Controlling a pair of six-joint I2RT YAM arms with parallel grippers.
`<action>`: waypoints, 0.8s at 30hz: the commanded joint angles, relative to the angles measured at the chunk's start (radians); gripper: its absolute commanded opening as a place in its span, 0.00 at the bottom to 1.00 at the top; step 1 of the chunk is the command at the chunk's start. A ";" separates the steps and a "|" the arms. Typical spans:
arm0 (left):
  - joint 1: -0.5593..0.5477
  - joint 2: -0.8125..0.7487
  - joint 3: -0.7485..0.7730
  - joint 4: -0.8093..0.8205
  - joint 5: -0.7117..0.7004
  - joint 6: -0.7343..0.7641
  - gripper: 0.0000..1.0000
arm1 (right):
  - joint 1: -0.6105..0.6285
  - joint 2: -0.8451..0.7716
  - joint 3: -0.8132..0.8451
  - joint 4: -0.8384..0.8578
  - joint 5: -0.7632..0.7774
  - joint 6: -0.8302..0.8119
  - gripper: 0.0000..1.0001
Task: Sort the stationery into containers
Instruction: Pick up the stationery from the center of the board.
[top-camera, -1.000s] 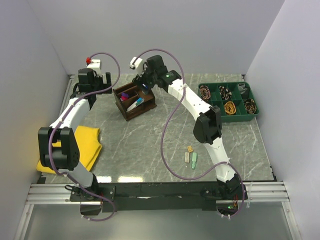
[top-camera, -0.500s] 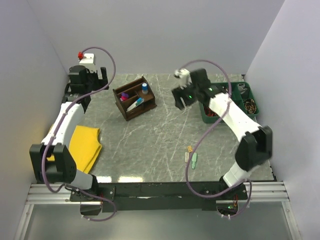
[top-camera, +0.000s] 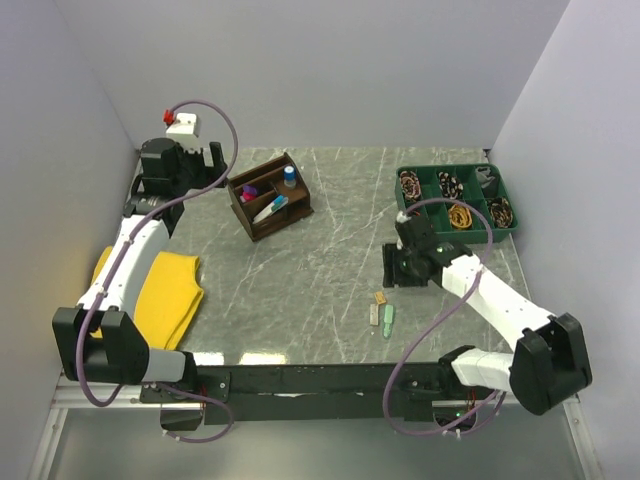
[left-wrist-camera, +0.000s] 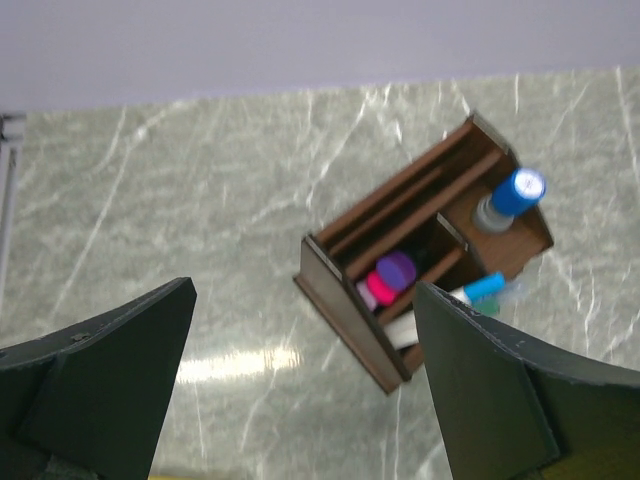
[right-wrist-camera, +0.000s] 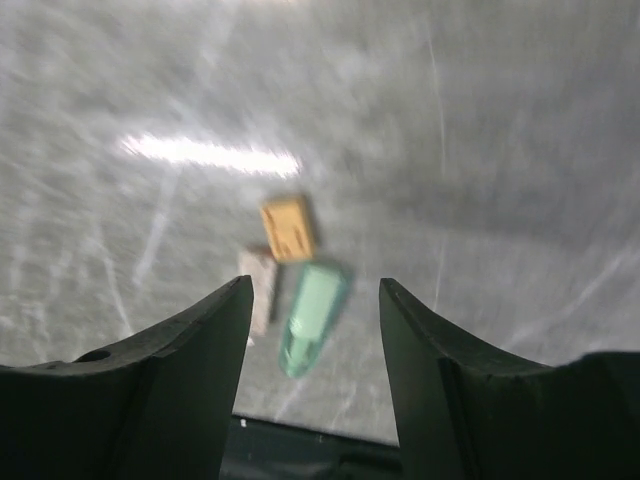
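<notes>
Pale-green eraser lies below the gap between the right fingers, spread empty; left fingers spread.

Even, bright light falls from above on my marble table, leaving only soft shadows in the sharp overhead view, while a white glare streak shines on the stone in both my wrist views and the right one is smeared, its eraser pieces blurred.
</notes>
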 joint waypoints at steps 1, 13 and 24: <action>-0.001 -0.075 -0.049 -0.021 -0.002 -0.005 0.97 | 0.033 -0.047 -0.113 -0.080 0.036 0.195 0.57; -0.001 -0.222 -0.136 -0.045 -0.015 -0.019 0.99 | 0.134 0.000 -0.194 -0.032 -0.028 0.342 0.55; 0.007 -0.243 -0.162 -0.046 -0.012 -0.069 0.99 | 0.179 -0.060 -0.285 0.012 -0.024 0.347 0.54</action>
